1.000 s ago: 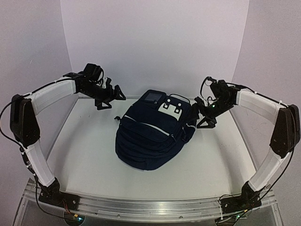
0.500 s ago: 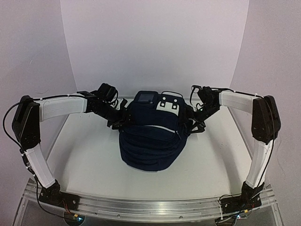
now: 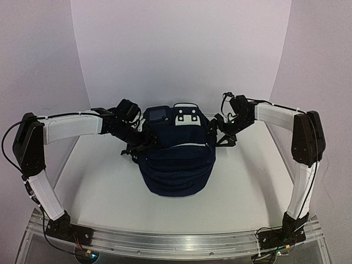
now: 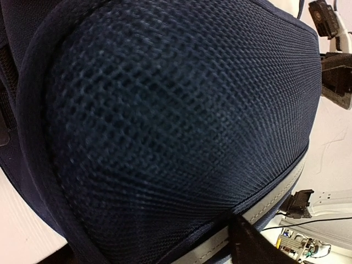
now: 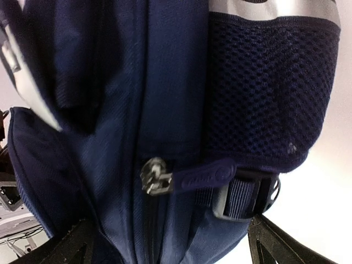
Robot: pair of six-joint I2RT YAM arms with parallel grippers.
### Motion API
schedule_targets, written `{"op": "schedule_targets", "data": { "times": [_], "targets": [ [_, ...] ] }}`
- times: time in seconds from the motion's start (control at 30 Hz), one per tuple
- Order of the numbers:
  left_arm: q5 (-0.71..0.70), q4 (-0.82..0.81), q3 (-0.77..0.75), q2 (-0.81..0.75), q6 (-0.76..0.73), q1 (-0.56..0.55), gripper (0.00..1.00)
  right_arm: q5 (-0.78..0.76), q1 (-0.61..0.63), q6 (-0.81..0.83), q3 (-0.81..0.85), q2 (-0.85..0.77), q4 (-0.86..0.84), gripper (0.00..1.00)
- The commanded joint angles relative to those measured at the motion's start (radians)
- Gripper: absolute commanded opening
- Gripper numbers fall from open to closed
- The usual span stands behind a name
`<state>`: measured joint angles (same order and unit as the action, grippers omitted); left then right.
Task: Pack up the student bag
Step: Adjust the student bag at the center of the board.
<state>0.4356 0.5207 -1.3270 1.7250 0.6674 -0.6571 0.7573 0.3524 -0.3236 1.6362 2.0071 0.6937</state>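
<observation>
The student bag (image 3: 175, 165) sits at mid-table (image 3: 99, 187), its rounded bottom toward the arm bases and its long axis running away from them. The top, with the white patches (image 3: 187, 117), lies at the far end.

The arms flank its upper half, one on each side and about equally near, so neither has the better reach. The left gripper (image 3: 137, 146) is against the bag's left flank. Its wrist view is filled by a mesh pocket (image 4: 165, 121) with only one fingertip (image 4: 247, 247) showing, so I cannot tell whether it is pinching anything. The right gripper (image 3: 219, 135) is at the right flank with its fingers (image 5: 275, 247) spread wide. The bag's side lies just ahead of them, with a zipper pull (image 5: 157, 177) and strap buckle (image 5: 245, 198) between the tips.

Judged from this, the next move turns on the bag lying inward from both hands.
</observation>
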Motion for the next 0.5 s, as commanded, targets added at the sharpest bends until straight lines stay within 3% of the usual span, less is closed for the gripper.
{"op": "schedule_targets", "data": {
  "times": [0.0, 0.17, 0.33, 0.47],
  "targets": [
    [-0.009, -0.057, -0.005, -0.114, 0.033, 0.020, 0.84, 0.071, 0.050, 0.012, -0.058, -0.168, -0.037, 0.98],
    [-0.015, -0.087, 0.031, -0.110, 0.065, 0.083, 0.86, 0.059, 0.077, 0.023, -0.110, -0.165, -0.057, 0.98],
    [0.072, -0.098, -0.020, 0.008, 0.038, 0.078, 0.67, 0.056, 0.197, 0.019, -0.150, -0.172, -0.098, 0.95],
    [0.090, -0.095, -0.046, 0.050, 0.021, 0.026, 0.54, 0.053, 0.220, 0.022, -0.228, -0.218, -0.094, 0.91]
  ]
}}
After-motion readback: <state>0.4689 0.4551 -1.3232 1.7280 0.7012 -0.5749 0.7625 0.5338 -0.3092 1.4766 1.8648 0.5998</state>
